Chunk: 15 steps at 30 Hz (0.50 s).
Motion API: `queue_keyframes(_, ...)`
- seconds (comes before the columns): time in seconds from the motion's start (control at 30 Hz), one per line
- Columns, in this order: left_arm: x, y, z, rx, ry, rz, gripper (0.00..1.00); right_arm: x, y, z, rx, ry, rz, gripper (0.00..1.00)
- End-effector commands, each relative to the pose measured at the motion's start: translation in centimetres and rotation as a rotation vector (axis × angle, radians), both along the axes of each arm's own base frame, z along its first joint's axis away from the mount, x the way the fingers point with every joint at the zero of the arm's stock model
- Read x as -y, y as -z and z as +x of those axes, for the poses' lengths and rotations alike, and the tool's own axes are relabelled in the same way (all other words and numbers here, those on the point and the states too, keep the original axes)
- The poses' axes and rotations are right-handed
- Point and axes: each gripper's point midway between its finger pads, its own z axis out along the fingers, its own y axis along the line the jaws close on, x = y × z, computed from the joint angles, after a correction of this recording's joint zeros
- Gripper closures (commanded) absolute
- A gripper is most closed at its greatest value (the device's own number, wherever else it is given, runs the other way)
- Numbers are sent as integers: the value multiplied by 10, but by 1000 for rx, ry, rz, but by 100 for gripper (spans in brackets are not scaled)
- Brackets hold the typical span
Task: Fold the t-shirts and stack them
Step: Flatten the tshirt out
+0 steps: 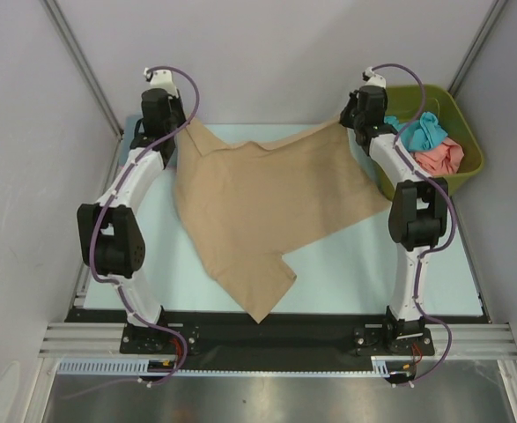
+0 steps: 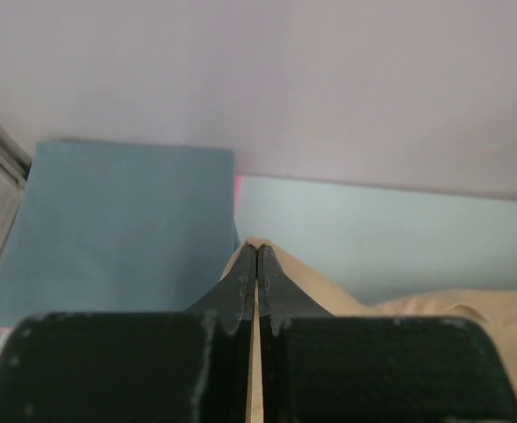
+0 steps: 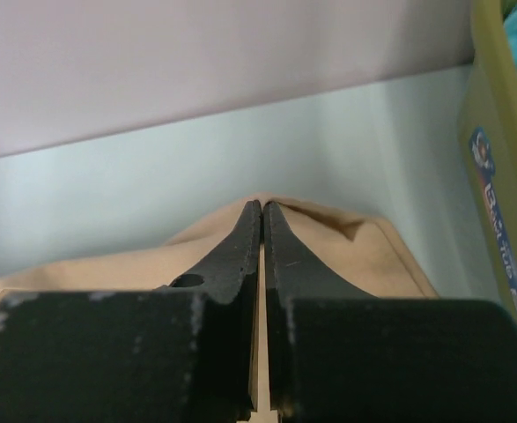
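The tan shirt (image 1: 267, 207) lay spread over the middle of the surface (image 1: 346, 273), its far edge lifted and its body trailing back toward the near edge. That far edge ran left to right and sagged a little between two held corners. The long axis ran from far to near, skewed somewhat, and ended in a doubled-over flap whose point reached the near edge just left of centre.

The left hand (image 1: 180, 132) was pressed together on the far left corner of the cloth; its wrist view showed tan fabric pinched in the thin line between the fingers. The right hand (image 1: 346, 122) was likewise closed, pinching the far right corner, with cloth fanning out on both sides of the fingers. Both hands stood near the far edge of the surface, well apart, so the whole shirt lay on the near side of them and neither arm was closer to it than the other.

My judgement: the next move turns on that shared edge. With the body hanging nearward from both grips, the pair would have to travel together to keep it taut, and the crumpled near flap would need flattening.

Beyond the right hand, at the far right corner, sat the bin (image 1: 469, 141), holding a teal shirt (image 1: 425, 130) and a salmon shirt (image 1: 440, 157) in a loose heap.
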Motion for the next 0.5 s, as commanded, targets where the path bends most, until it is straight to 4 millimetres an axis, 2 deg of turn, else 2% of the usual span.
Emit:
queue_keyframes(0.0,1,-80,-1,167,1,-61,100,2,-62,-6,103,8,-2,100)
queue_keyframes(0.03,3,-89,-4,182,6,-73,100,3,-61,-12,94,14,1,100)
queue_keyframes(0.07,2,-112,-15,224,10,-87,100,6,-88,-23,137,19,10,100)
queue_keyframes(0.13,5,-137,-29,269,23,-126,100,9,-107,-39,163,29,19,100)
queue_keyframes(0.17,8,-159,-44,310,44,-143,100,10,-108,-49,160,30,22,100)
queue_keyframes(0.2,9,-173,-56,339,53,-170,100,12,-140,-66,217,31,30,100)
queue_keyframes(0.23,10,-185,-67,362,64,-185,100,12,-157,-78,245,29,33,100)
queue_keyframes(0.27,12,-209,-92,412,88,-208,100,13,-159,-89,247,29,32,100)
queue_keyframes(0.3,12,-222,-105,439,101,-217,100,16,-194,-111,313,29,41,100)
queue_keyframes(0.33,14,-226,-117,448,113,-222,100,15,-206,-124,334,24,44,100)
queue_keyframes(0.37,13,-255,-150,519,137,-229,100,19,-234,-148,389,25,47,100)
queue_keyframes(0.43,11,-275,-182,574,150,-231,100,18,-255,-172,430,19,52,100)
queue_keyframes(0.47,7,-299,-214,639,157,-232,99,20,-268,-186,457,24,57,100)
